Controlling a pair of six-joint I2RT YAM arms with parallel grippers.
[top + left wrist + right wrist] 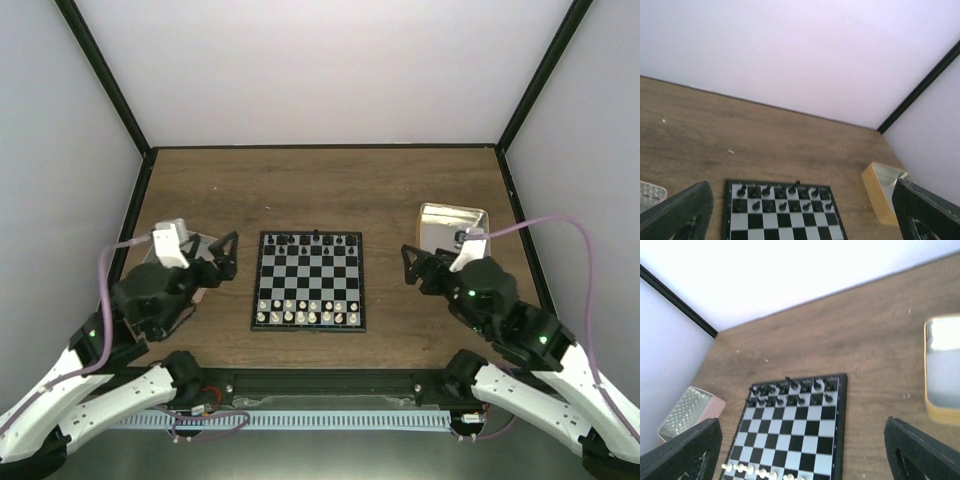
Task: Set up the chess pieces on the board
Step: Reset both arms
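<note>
The chequered board (309, 281) lies at the table's middle; it also shows in the left wrist view (782, 220) and the right wrist view (795, 430). Black pieces (312, 241) fill its two far rows, also seen in the left wrist view (782, 197) and the right wrist view (790, 392). Cream-white pieces (305, 312) fill its two near rows, with some visible in the right wrist view (752, 471). My left gripper (228, 255) is open and empty, left of the board. My right gripper (412, 268) is open and empty, right of the board.
A gold-rimmed square tin (452, 228) sits right of the board, behind my right gripper; it shows in the left wrist view (885, 190) and the right wrist view (942, 367). A silver tin tray (200, 245) lies under my left arm, seen in the right wrist view (687, 412).
</note>
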